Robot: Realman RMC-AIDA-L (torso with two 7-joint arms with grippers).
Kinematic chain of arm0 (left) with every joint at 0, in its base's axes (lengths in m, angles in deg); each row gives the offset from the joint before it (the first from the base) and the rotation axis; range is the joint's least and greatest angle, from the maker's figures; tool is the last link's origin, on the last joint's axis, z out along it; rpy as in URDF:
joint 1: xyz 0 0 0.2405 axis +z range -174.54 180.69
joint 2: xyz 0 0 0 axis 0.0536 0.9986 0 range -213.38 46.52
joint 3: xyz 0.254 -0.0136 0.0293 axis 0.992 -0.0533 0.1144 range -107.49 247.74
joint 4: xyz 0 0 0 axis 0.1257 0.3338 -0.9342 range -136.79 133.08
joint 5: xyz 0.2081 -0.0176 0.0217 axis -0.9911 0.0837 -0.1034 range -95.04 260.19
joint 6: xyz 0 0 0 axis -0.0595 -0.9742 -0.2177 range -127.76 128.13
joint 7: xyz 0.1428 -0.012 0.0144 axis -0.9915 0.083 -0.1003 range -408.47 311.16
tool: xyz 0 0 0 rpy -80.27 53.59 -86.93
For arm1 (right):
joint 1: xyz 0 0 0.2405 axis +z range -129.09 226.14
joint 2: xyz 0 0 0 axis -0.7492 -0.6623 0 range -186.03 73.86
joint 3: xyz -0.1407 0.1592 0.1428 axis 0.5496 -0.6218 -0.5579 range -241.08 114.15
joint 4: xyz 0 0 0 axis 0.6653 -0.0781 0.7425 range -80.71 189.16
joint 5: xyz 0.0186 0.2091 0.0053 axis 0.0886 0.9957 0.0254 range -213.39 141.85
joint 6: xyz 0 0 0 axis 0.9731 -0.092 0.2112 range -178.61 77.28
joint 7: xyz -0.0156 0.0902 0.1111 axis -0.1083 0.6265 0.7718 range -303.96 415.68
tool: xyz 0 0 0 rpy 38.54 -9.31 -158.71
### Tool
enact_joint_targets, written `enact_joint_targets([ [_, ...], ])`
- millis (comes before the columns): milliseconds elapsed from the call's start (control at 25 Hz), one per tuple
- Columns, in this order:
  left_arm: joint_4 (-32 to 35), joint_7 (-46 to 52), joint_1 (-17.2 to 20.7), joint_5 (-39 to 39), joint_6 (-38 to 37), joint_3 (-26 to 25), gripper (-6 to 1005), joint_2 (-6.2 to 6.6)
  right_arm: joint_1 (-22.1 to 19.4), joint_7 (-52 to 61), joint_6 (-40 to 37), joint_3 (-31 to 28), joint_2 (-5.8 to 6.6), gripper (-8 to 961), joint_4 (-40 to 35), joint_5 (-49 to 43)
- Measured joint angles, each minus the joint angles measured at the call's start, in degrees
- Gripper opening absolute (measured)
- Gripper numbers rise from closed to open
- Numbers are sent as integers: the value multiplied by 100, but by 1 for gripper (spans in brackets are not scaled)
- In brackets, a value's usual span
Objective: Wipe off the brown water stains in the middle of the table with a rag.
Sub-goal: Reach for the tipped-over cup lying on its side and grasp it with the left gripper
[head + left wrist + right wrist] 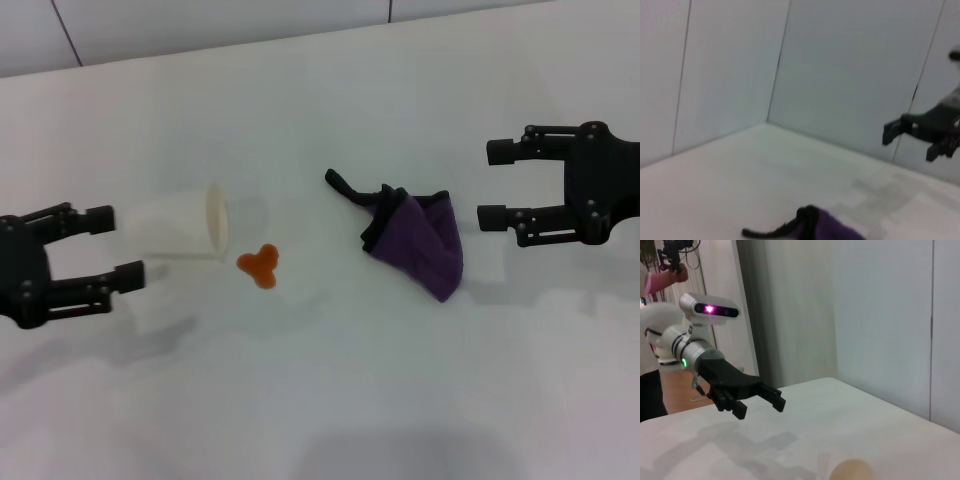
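The brown water stains (259,264) form a small orange-brown three-lobed blot near the middle of the white table (320,400). The purple rag (425,243) with black edging and a thin black strap lies crumpled to the right of the blot; its edge and strap also show in the left wrist view (810,226). My right gripper (493,184) hovers open just right of the rag, empty, and appears far off in the left wrist view (907,137). My left gripper (118,246) is open at the left, beside the cup, and shows in the right wrist view (760,402).
A white translucent cup (182,225) lies on its side just left of the blot, its mouth facing it; its rim shows in the right wrist view (852,470). Pale wall panels stand behind the table.
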State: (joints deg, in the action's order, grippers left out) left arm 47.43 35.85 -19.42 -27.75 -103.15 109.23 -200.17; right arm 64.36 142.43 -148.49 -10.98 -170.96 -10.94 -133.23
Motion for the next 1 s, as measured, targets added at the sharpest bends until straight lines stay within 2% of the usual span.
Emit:
enact_joint_targets([
  [320,1701,1031,-123,-805,-312,98,873,145,17,0,0,11,0,769,7,-4],
  [520,2573,1342,-238,-1256,-354,349,873,162,14,28,0,16,-9,767,26,2],
  [720,3096,1502,-457,-1815,-446,581,873,200,36,86,30,32,-18,766,31,14],
  [1000,3257,1419,-847,-2648,-496,951,872,212,104,150,135,45,-20,765,47,88],
])
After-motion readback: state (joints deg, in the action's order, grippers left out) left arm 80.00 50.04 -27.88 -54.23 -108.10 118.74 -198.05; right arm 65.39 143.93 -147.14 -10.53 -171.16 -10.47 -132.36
